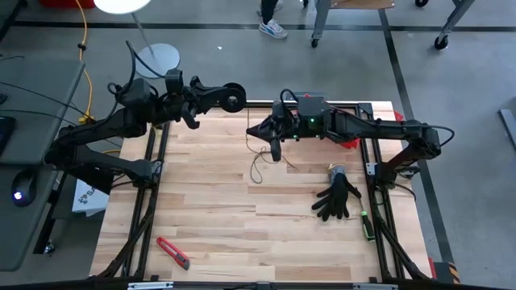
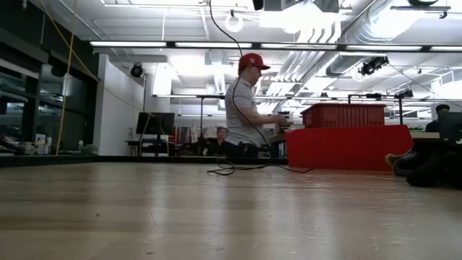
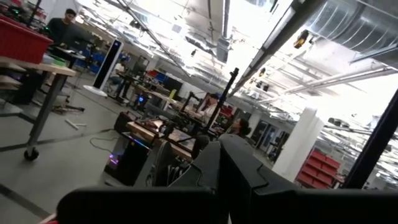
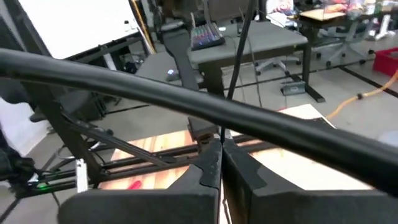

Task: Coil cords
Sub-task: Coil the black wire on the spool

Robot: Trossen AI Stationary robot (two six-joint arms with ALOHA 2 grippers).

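Observation:
The cord is a thin dark string. In the high view its slack part (image 1: 258, 165) drops from my right gripper (image 1: 261, 129) into loose loops on the wooden table. The low view shows it hanging from above (image 2: 234, 94) down to the tabletop. A stretch of it (image 4: 239, 56) runs on from the shut right fingertips toward the left arm. A small round black spool (image 1: 234, 98) sits at the tip of my left gripper (image 1: 224, 98), which is shut and raised over the table's far edge. Both grippers are well above the table. My left gripper is shut, with the spool at its fingertips. Its own fingers (image 3: 239, 171) hide the place of contact, so I cannot tell which part they have. The spool is lifted clear of the table. My right gripper pinches the cord (image 4: 221, 135) between its two fingertips, which point about level toward the table's left. One stretch runs straight on toward the left arm. The other stretch hangs slack below the fingers, with its loops on the table.
A black glove (image 1: 337, 197) lies at the table's right and a red utility knife (image 1: 173, 252) near the front left. A thick black robot cable (image 4: 186, 93) crosses in front of my right gripper. Beyond the far edge stand a person in a red cap (image 2: 249, 108) and a red crate (image 2: 346, 137).

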